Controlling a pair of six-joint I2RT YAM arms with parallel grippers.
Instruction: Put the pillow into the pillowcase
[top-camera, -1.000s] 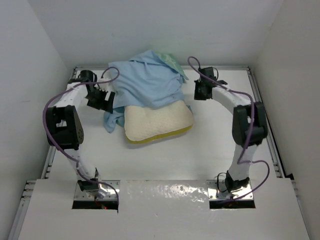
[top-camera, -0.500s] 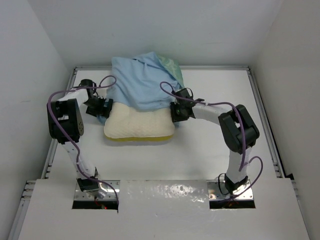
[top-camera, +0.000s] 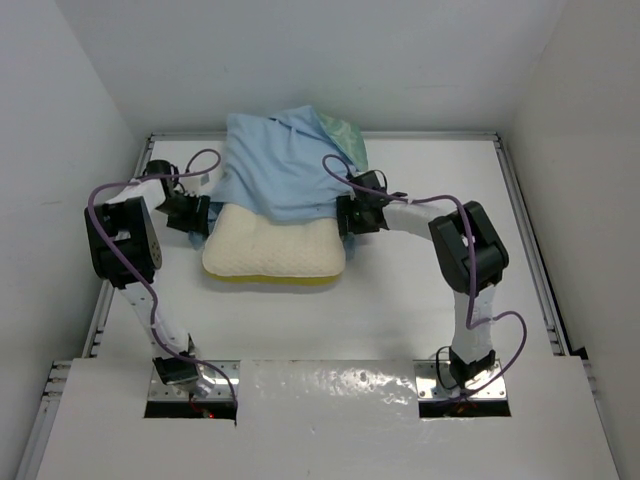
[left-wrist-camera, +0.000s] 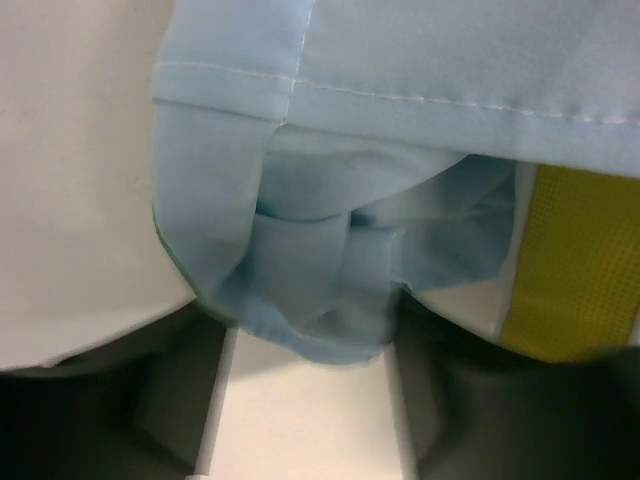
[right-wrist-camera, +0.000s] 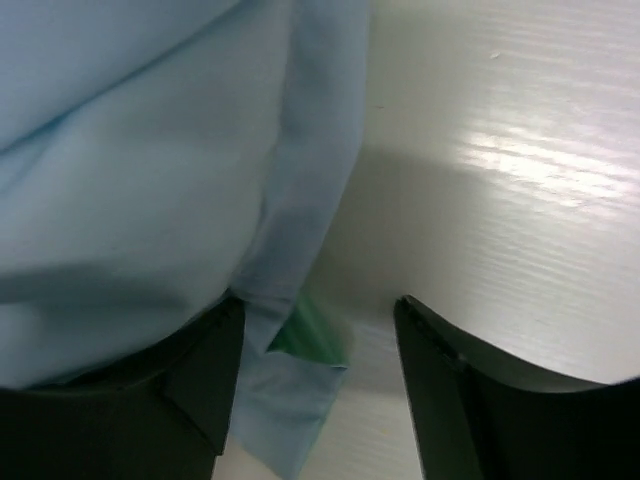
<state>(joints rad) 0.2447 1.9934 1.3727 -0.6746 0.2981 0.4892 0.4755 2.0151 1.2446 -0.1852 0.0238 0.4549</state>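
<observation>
The cream-white pillow (top-camera: 272, 252) lies at the table's middle, its yellow band along the near edge. The pillowcase (top-camera: 283, 165), light blue side up with a green corner at the back, is draped over the pillow's far half. My left gripper (top-camera: 204, 215) is at the pillow's left end. In the left wrist view its jaws (left-wrist-camera: 308, 345) stand apart, with a bunched fold of pillowcase (left-wrist-camera: 320, 290) between the tips and the pillow's yellow band (left-wrist-camera: 570, 260) to the right. My right gripper (top-camera: 344, 218) is at the pillow's right end, open (right-wrist-camera: 320, 310), with a pillowcase corner (right-wrist-camera: 290, 400) by its left finger.
White walls enclose the table (top-camera: 430, 300) on three sides, and metal rails run along its left and right edges. Purple cables loop off both arms. The right wrist view shows bare glossy table (right-wrist-camera: 520, 170) to the right of the cloth.
Both grippers moved in to the pillow's ends. The pillow slid left and squared up, and the pillowcase now covers its far half. The right gripper opened, and the left jaws narrowed.
</observation>
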